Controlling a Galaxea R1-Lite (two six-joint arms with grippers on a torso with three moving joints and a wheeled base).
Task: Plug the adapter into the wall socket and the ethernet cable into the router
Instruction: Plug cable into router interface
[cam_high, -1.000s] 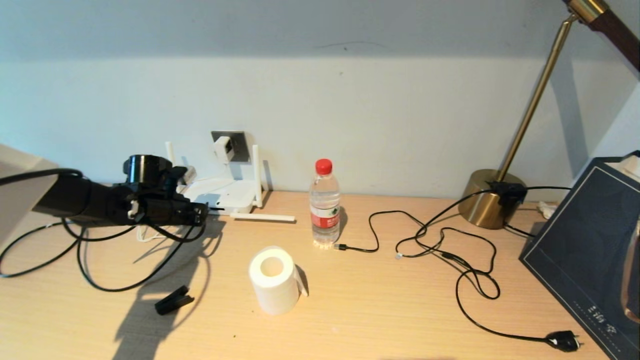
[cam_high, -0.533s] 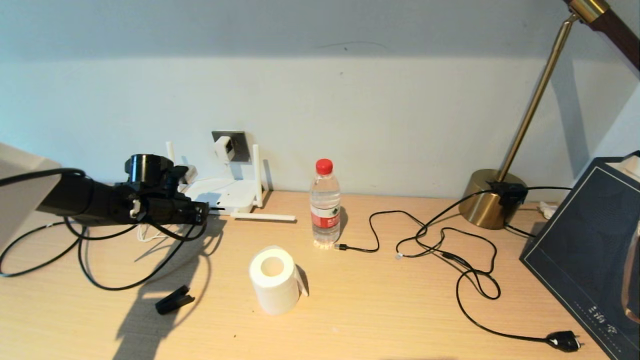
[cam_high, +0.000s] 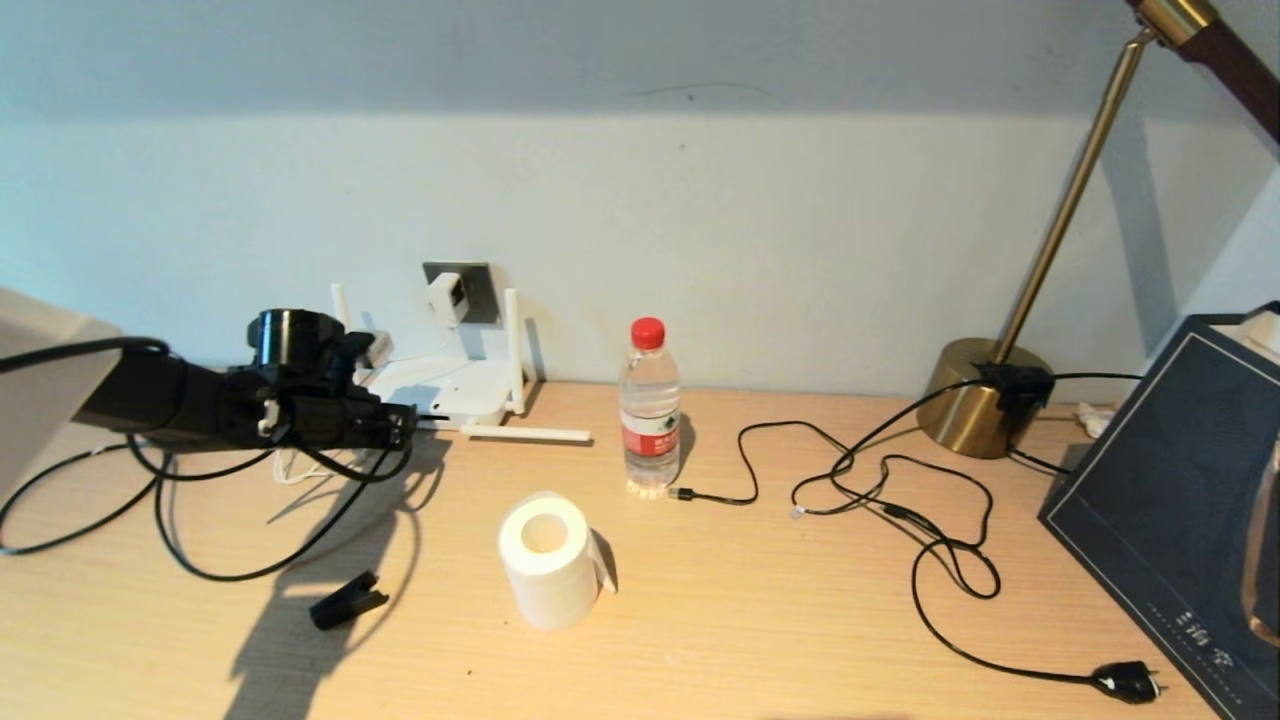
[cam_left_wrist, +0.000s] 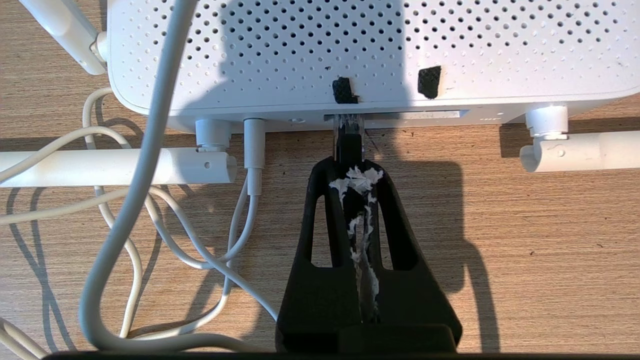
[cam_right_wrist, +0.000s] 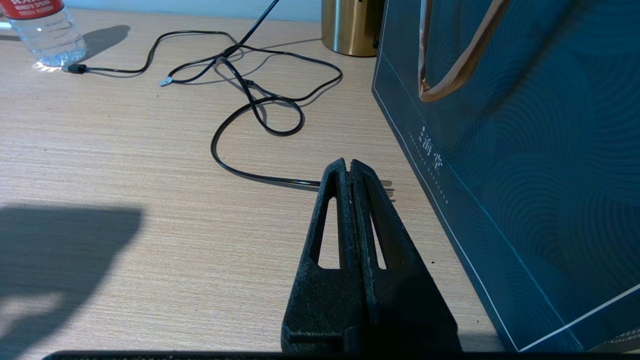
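**A:** Wrist view has our left gripper (cam_left_wrist: 354, 172) pinched on the cable (cam_left_wrist: 347, 145), plug tip at the router (cam_left_wrist: 360, 55) port. Seated? Can't tell.

**B:** Adapter (cam_high: 446, 297) already sits in the socket (cam_high: 478, 290). Right gripper (cam_right_wrist: 348, 170) closed, empty.

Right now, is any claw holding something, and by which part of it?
The left claw holds the ethernet cable by its plug end, at the router port. The right claw is shut on nothing.
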